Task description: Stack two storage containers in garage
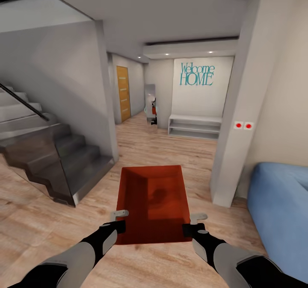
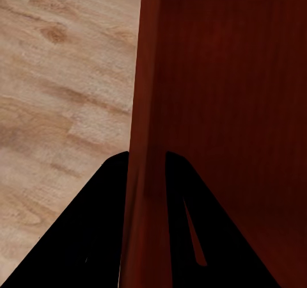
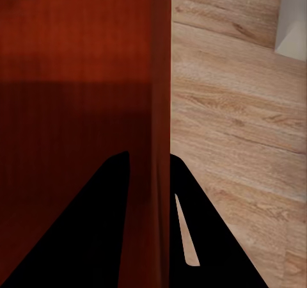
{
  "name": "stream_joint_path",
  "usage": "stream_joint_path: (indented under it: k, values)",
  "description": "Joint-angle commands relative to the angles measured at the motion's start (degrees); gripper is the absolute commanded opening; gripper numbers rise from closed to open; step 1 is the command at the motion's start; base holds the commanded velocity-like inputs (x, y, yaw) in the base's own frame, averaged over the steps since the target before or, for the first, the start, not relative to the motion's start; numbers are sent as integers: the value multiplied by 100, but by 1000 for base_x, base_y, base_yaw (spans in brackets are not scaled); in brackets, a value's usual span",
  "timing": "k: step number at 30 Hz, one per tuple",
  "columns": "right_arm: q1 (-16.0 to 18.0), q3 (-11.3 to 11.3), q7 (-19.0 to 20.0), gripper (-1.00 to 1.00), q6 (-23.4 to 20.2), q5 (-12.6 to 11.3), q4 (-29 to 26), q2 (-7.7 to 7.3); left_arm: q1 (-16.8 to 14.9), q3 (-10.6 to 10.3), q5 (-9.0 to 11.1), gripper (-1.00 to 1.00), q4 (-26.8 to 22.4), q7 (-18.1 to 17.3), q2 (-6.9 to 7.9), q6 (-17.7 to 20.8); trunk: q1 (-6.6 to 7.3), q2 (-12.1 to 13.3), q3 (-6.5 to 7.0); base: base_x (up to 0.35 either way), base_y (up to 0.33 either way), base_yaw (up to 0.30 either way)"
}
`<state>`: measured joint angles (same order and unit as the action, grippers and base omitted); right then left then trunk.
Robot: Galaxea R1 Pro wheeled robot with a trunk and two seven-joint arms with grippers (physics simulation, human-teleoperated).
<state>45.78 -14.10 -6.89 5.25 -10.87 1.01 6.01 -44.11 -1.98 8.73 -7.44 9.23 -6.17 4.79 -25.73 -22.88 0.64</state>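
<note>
One red-orange open-top storage container (image 1: 154, 202) hangs level in front of me above the light wood plank floor (image 1: 42, 219), empty inside. My left gripper (image 1: 119, 221) is shut on its left wall near the closest corner. My right gripper (image 1: 192, 224) is shut on the right wall opposite. In the left wrist view the two black fingers straddle the thin red wall (image 2: 224, 109) of the container, and the left gripper (image 2: 146, 157) pinches it. The right wrist view shows the same grip by the right gripper (image 3: 150, 155) on the container wall (image 3: 77, 77). The garage is out of view.
A dark staircase with a glass side (image 1: 55, 160) rises at the left. A white wall pillar (image 1: 235, 151) and a blue sofa (image 1: 278, 211) stand at the right. Ahead, a hallway holds a white low shelf (image 1: 194, 125), a mirror (image 1: 150, 108) and a wooden door (image 1: 123, 92).
</note>
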Motion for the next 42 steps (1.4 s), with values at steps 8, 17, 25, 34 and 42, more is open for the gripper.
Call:
stream_joint_path:
  k: [8,17,25,34,42]
  values:
    - [1,188,12,-100,3,-20,13,5,-1,119,-65,-100,-29,228,117,-118,-5,-4,-2,323,0,0]
    - [1,188,12,-100,11,-20,13,5,-1,119,-65,-100,-29,228,116,-118,-5,-4,-2,323,0,0]
    - [1,188,12,-100,12,-20,13,5,-1,119,-59,-100,-31,228,119,-118,-5,-4,-2,323,0,0]
    - [1,188,12,-100,12,-20,13,5,-1,119,-56,-100,-33,228,125,-118,-5,-4,-2,323,0,0]
    - [1,188,12,-100,12,-20,13,5,-1,119,-56,-100,-37,228,125,-118,-5,-4,-2,323,0,0]
